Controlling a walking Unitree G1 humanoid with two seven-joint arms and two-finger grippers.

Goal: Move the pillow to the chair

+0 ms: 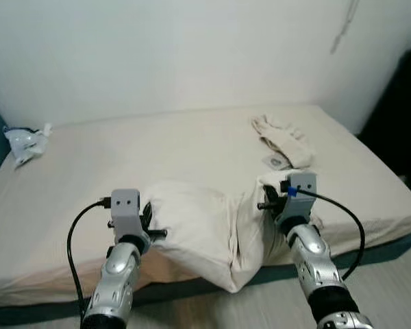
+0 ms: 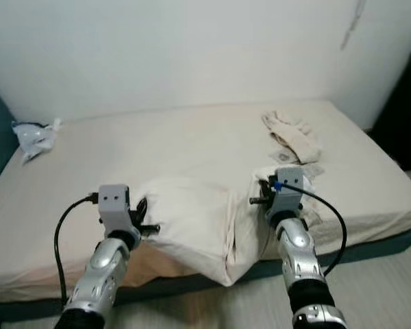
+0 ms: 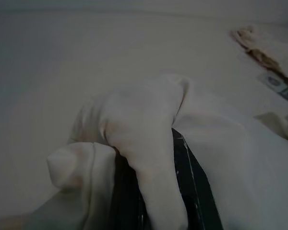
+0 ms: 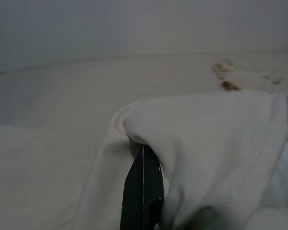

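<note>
Gripping the cream pillow (image 1: pixel 205 229) at both ends, I have it at the front edge of the bed (image 1: pixel 89 157), its lower corner sagging past that edge. My left gripper (image 3: pixel 156 191) has its black fingers pinched on a fold of the cover; my right gripper (image 4: pixel 144 191) is clamped tight on the opposite end. A crumpled cloth (image 1: pixel 282 140) lies toward the bed's far right corner, and a white bag (image 1: pixel 24 142) lies at its far left corner.

Your left gripper (image 1: pixel 153 221) and right gripper (image 1: pixel 266 199) are both reached forward, each pinched tight on pillow (image 1: pixel 198 226) fabric.
</note>
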